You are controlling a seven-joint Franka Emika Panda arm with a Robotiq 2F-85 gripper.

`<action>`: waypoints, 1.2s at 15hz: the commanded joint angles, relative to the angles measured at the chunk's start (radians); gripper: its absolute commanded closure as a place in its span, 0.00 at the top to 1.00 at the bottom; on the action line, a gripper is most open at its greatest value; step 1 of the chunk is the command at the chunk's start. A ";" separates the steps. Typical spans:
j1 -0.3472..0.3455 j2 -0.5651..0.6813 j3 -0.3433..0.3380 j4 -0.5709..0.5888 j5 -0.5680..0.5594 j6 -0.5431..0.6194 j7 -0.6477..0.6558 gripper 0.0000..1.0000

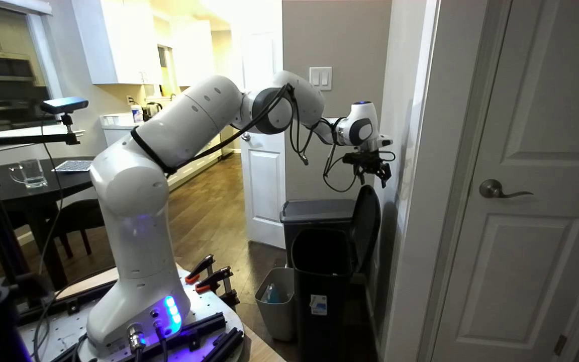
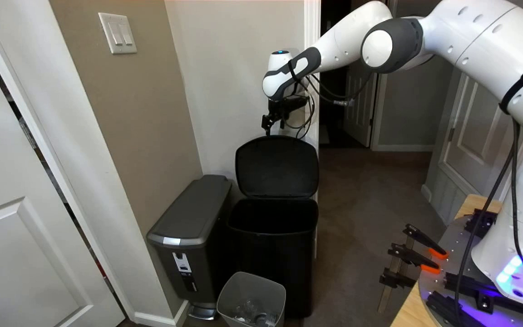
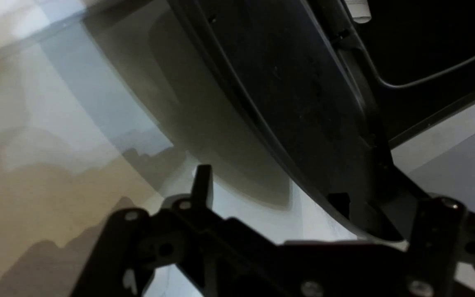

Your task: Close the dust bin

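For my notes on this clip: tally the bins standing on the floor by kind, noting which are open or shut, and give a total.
Tall black rectangular plastic bin, open: 1
Black rectangular pedal bin with dark grey top, shut: 1
Small grey plastic wastebasket, open: 1
Total: 3 bins

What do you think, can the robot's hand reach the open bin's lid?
Probably yes: the open hand hangs just above the raised lid, and nothing seems in the way.

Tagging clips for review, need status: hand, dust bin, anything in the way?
Hand open near top of raised lid, contact unclear. Dust bin not yet closed. Wall close behind lid, may crowd hand.
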 commanded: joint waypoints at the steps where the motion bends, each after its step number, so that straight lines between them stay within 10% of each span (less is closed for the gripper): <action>1: -0.006 -0.015 0.010 -0.014 0.032 -0.018 -0.017 1.00; 18: -0.010 0.010 0.036 -0.006 0.084 -0.156 0.007 1.00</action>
